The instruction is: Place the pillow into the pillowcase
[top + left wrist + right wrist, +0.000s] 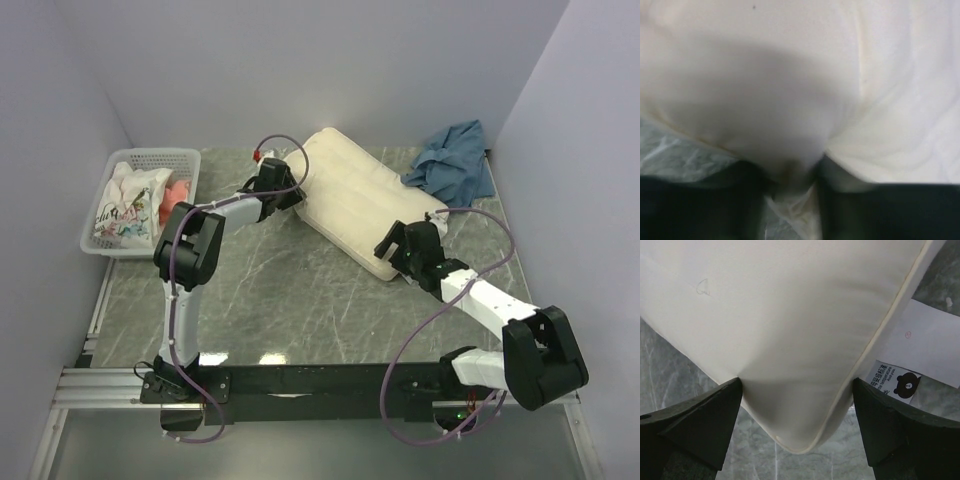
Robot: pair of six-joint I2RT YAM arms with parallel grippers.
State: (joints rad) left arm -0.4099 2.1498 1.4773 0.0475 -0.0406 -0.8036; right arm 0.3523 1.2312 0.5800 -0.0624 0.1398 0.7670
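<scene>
The cream pillow (355, 200) lies slantwise on the table, from back centre towards the right. The dusty-blue pillowcase (458, 165) lies crumpled at the back right, touching the pillow's far right side. My left gripper (288, 192) is at the pillow's left corner. In the left wrist view the gripper (791, 187) is about half open, closing on a fold of the pillow (790, 75). My right gripper (400, 250) is at the pillow's near right corner. In the right wrist view the gripper (797, 390) is open and the pillow corner (790, 315) sits between the wide jaws.
A white mesh basket (96, 240) stands at the left and holds a white printed cloth (128, 205) and pink fabric. A white care label (892, 380) hangs at the pillow's corner. Grey walls close in the back and both sides. The table is marbled grey-green.
</scene>
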